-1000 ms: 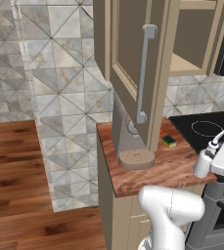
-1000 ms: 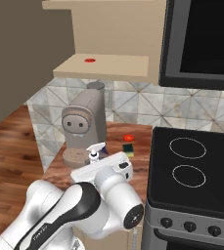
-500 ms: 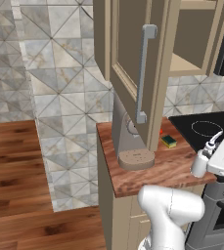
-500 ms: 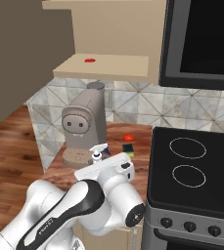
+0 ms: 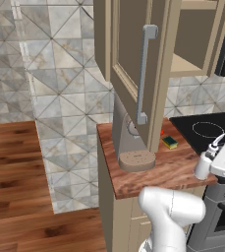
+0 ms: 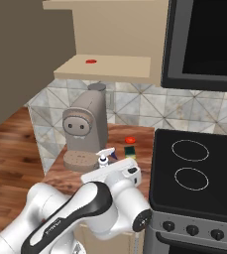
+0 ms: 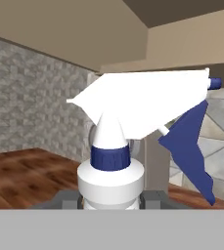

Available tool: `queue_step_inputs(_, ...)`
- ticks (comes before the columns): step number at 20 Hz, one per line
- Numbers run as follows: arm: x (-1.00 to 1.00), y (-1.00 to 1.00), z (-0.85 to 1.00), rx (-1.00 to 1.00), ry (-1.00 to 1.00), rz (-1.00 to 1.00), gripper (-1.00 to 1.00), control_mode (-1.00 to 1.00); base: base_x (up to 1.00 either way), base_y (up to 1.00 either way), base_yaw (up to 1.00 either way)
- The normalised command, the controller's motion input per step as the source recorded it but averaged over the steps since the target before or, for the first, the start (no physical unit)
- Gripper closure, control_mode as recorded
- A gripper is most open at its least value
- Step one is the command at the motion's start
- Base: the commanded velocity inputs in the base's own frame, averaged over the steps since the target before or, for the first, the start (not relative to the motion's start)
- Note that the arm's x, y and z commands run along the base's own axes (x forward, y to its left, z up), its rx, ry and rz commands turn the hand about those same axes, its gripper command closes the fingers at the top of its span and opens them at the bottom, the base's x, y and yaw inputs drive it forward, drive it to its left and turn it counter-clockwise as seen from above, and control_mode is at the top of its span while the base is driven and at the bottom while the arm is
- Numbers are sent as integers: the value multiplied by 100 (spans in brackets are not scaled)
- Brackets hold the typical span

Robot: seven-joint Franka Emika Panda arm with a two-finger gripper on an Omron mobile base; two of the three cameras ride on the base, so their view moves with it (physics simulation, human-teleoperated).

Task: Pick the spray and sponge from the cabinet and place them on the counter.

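Observation:
The spray (image 7: 112, 146), a white bottle with a blue collar and trigger, stands upright between my dark fingers (image 7: 64, 198), so my gripper (image 7: 111, 199) is shut on its neck. From the left, the spray (image 5: 202, 165) is at the front right corner of the wood counter (image 5: 148, 174), beside my gripper (image 5: 213, 162). I cannot tell whether its base touches the top. The green and yellow sponge (image 5: 170, 142) lies on the counter near the back, by the stove. The cabinet (image 5: 133, 64) hangs above with its door swung open. From the right I see the spray (image 6: 104, 158) and sponge (image 6: 130, 151).
A big grey coffee machine (image 6: 85, 131) stands on the counter's left half. A small red-orange thing (image 6: 130, 140) sits behind the sponge. The black stovetop (image 6: 199, 168) adjoins the counter on the right. A red disc (image 6: 90, 61) lies on the cabinet shelf (image 6: 110, 69).
My hand has shifted slightly towards the stove and a little lower, carrying the spray. The sponge has not moved.

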Motion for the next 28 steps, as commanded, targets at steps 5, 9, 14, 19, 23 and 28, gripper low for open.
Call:
queue_step_inputs(5,2,-10,-5,0,0,3,100,-100,0,0,0)
queue_step_inputs(9,4,-1,-6,0,0,6,100,-100,0,0,0)
queue_step_inputs(14,8,0,-9,0,0,5,100,-100,0,0,0)
queue_step_inputs(19,11,0,-10,0,0,4,100,-100,0,0,0)
queue_step_inputs(23,13,0,-10,0,0,2,100,-100,0,0,0)
queue_step_inputs(28,14,0,-11,-1,0,1,100,-100,0,0,0)
